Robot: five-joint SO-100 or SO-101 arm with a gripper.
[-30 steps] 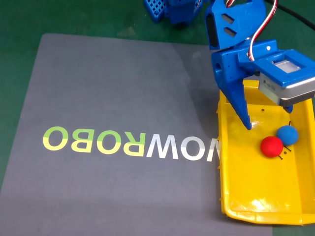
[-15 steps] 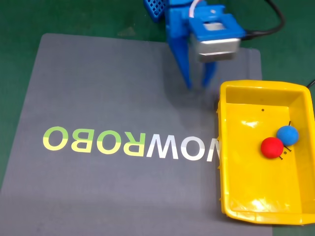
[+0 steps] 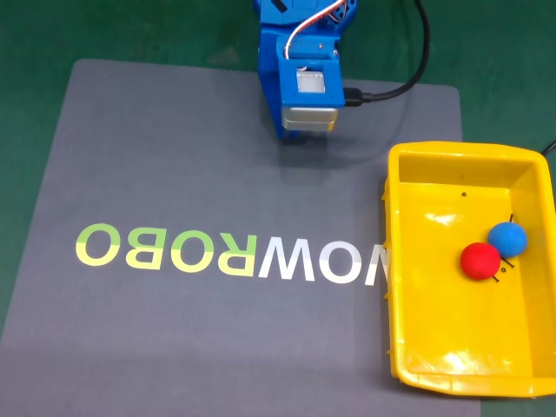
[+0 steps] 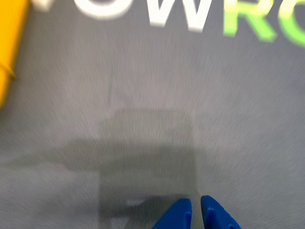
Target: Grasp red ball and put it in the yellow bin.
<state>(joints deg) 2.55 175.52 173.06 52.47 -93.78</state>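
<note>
While red ball (image 3: 479,260) lies in yellow bin (image 3: 408,347), gripper (image 4: 196,215) (nearly closed) well apart.

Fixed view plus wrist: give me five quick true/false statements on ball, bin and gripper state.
1. The red ball lies inside the yellow bin. True.
2. The blue ball sits on the mat outside the bin. False: it is in the bin, beside the red ball and touching it or nearly so.
3. The gripper holds the red ball. False: in the wrist view its fingertips are close together with nothing between them.
4. In the fixed view the arm is at the far edge of the mat, away from the bin. True.
5. The bin stands on the left of the fixed view. False: it is on the right.
</note>
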